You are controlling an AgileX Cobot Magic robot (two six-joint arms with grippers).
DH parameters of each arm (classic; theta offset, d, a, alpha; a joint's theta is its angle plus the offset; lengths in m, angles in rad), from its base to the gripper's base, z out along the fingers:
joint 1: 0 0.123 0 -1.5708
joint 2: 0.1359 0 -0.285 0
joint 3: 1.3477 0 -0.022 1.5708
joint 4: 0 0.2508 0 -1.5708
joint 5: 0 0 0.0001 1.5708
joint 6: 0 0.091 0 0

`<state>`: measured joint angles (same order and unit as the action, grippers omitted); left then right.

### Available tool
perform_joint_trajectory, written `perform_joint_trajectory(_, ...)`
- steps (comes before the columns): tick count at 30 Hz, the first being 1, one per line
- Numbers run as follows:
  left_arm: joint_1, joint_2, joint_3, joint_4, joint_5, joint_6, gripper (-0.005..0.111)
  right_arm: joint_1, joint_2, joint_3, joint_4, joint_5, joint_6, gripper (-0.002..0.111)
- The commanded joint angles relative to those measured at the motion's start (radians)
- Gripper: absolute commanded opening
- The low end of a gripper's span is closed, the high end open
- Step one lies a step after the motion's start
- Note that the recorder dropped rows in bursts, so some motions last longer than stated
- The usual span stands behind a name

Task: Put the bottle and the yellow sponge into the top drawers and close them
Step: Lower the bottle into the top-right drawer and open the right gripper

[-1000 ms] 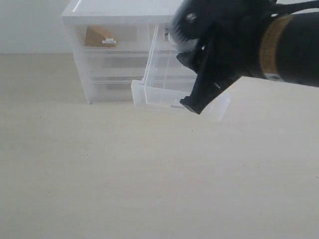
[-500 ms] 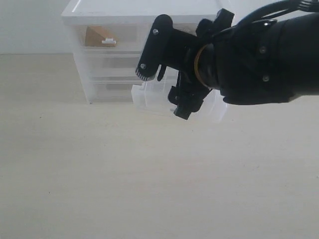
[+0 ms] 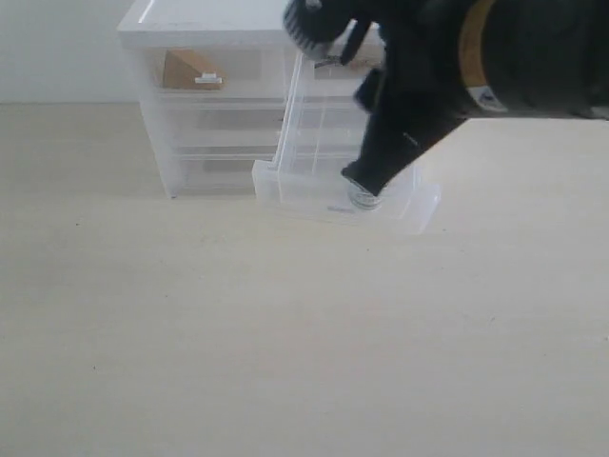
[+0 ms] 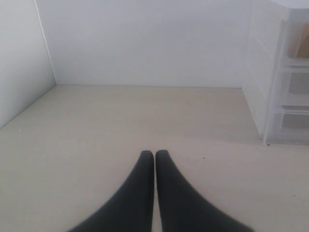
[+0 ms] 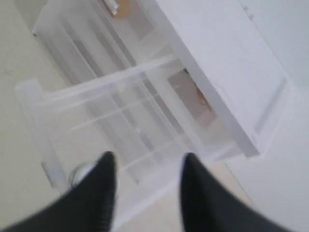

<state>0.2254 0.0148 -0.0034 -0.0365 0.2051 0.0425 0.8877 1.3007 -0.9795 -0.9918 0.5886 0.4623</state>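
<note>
Directly over pulled-out right top drawer (image 3: pixel 304 186): right gripper (image 5: pixel 148 157), jaws spread, empty; drawer's long axis runs into chest (image 3: pixel 219 24). Left gripper (image 4: pixel 154 153) pressed together, farther.

The right gripper (image 5: pixel 148 159) now tilts down over the pulled-out top drawer (image 3: pixel 285 181), jaws apart; the bottle (image 3: pixel 363 199) now lies inside it

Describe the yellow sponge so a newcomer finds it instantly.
Find the white drawer chest at the table's back. In its top row, the closed left drawer holds the yellow sponge, an orange-tan wedge behind the white handle; the neighbouring right drawer hangs pulled out.
</note>
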Motion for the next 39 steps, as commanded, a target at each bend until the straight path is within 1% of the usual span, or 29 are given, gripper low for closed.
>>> perform_joint_trajectory(1,-0.002,0.004,0.003,-0.007,-0.004,-0.009,0.004,-0.047,-0.029,0.084,0.040,0.064,0.042,0.004)
perform_joint_trajectory(5,-0.002,0.004,0.003,-0.007,-0.004,-0.009,0.004,-0.082,0.016,0.122,0.043,-0.067,0.051,-0.001)
perform_joint_trajectory(7,-0.002,0.004,0.003,-0.007,-0.004,-0.009,0.004,-0.082,0.053,0.112,0.015,-0.072,0.065,0.000)
perform_joint_trajectory(9,-0.002,0.004,0.003,-0.007,-0.004,-0.009,0.004,-0.082,0.100,0.097,-0.024,-0.070,0.119,0.000)
perform_joint_trajectory(10,-0.002,0.004,0.003,-0.007,-0.004,-0.009,0.004,-0.082,0.152,0.083,-0.051,-0.072,0.141,0.000)
perform_joint_trajectory(12,-0.002,0.004,0.003,-0.007,-0.004,-0.009,0.004,-0.082,0.200,0.065,-0.051,-0.089,0.153,0.000)
perform_joint_trajectory(14,-0.002,0.004,0.003,-0.007,-0.004,-0.009,0.004,-0.082,0.238,0.047,-0.052,-0.194,0.155,0.000)
perform_joint_trajectory(18,-0.002,0.004,0.003,-0.007,-0.004,-0.009,0.004,-0.067,0.248,0.021,-0.050,-0.545,0.155,0.000)
perform_joint_trajectory(20,-0.002,0.004,0.003,-0.007,-0.004,-0.009,0.004,-0.057,0.222,0.021,-0.050,-0.606,0.155,0.000)
perform_joint_trajectory(21,-0.002,0.004,0.003,-0.007,-0.004,-0.009,0.004,-0.050,0.181,0.024,-0.046,-0.589,0.168,0.000)
perform_joint_trajectory(22,-0.002,0.004,0.003,-0.007,-0.004,-0.009,0.004,-0.050,0.140,0.036,-0.010,-0.470,0.189,0.000)
perform_joint_trajectory(24,-0.002,0.004,0.003,-0.007,-0.004,-0.009,0.004,-0.050,0.101,0.052,0.013,-0.327,0.151,0.000)
perform_joint_trajectory(26,-0.002,0.004,0.003,-0.007,-0.004,-0.009,0.004,-0.050,0.079,0.066,0.017,-0.276,0.129,0.000)
perform_joint_trajectory(28,-0.002,0.004,0.003,-0.007,-0.004,-0.009,0.004,-0.050,0.077,0.069,0.025,-0.286,0.129,0.000)
perform_joint_trajectory(29,-0.002,0.004,0.003,-0.007,-0.004,-0.009,0.004,-0.050,0.077,0.077,0.025,-0.321,0.129,0.000)
perform_joint_trajectory(31,-0.002,0.004,0.003,-0.007,-0.004,-0.009,0.004,-0.050,0.083,0.100,0.013,-0.484,0.106,0.000)
perform_joint_trajectory(32,-0.002,0.004,0.003,-0.007,-0.004,-0.009,0.004,-0.050,0.097,0.102,0.011,-0.532,0.103,0.000)
perform_joint_trajectory(35,-0.002,0.004,0.003,-0.007,-0.004,-0.009,0.004,-0.065,0.145,0.089,0.011,-0.511,0.103,0.000)
perform_joint_trajectory(37,-0.002,0.004,0.003,-0.007,-0.004,-0.009,0.004,-0.092,0.184,0.087,0.011,-0.491,0.103,0.000)
perform_joint_trajectory(39,-0.002,0.004,0.003,-0.007,-0.004,-0.009,0.004,-0.137,0.219,0.082,0.011,-0.424,0.103,0.000)
